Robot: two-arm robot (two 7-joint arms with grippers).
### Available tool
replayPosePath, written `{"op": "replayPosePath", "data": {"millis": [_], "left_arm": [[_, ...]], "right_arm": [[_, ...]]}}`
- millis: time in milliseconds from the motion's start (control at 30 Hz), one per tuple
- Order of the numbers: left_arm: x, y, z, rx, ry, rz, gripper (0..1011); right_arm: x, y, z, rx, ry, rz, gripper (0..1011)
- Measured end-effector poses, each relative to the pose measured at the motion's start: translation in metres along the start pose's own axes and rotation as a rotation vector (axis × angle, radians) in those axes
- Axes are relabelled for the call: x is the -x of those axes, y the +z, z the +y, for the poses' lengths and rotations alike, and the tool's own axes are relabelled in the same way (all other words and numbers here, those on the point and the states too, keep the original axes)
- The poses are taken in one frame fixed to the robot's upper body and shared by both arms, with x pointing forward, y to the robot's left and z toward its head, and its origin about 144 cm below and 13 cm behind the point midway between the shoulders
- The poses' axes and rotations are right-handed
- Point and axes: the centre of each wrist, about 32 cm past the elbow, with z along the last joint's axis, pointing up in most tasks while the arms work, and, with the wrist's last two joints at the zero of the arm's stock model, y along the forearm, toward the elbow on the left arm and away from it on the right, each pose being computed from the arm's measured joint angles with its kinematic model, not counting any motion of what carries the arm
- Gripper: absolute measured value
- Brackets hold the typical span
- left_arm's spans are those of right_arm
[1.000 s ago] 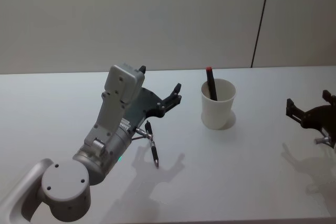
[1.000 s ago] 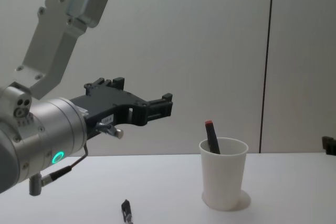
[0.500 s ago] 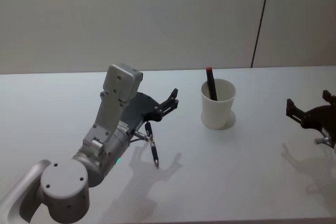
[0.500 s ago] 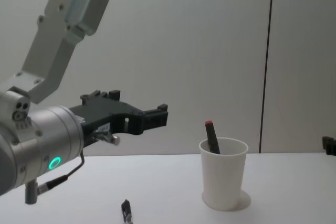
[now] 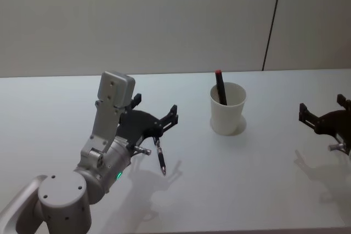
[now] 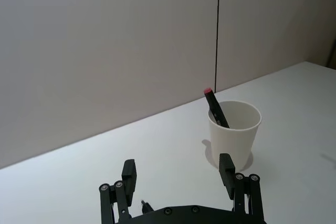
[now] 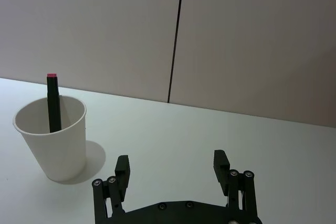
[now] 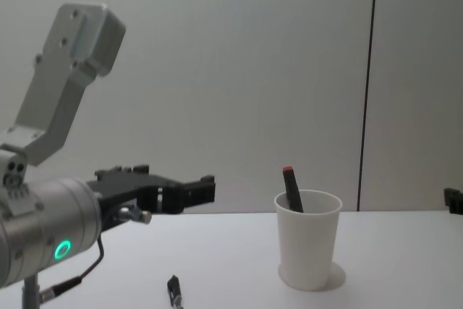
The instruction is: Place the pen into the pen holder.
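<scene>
My left tool [image 5: 156, 103] hangs released, fingers spread, above the tabletop [image 5: 247, 184]. The pen [image 5: 160, 157] lies flat below it, close under the palm, untouched. The pen holder [image 5: 227, 116] stands upright ahead of the tool and off to its right, well apart, with a red-tipped marker [image 5: 220, 87] leaning inside. My right tool [image 5: 322, 106] waits spread and empty beyond the holder.
</scene>
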Motion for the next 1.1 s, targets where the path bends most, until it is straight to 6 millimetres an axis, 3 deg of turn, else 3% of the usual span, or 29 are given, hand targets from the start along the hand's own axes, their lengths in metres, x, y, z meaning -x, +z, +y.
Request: {"op": "replayPosePath", "data": {"millis": [433,1100], "left_arm": [[0.002,-0.011,0.000,-0.126,0.026,0.084,1004],[0.010,-0.024,-0.024,-0.283,0.021,0.143,1004]], "right_arm": [[0.000,0.000,0.000,0.000,0.000,0.000,1002],[0.000,0.000,0.000,0.000,0.000,0.000,1002]]}}
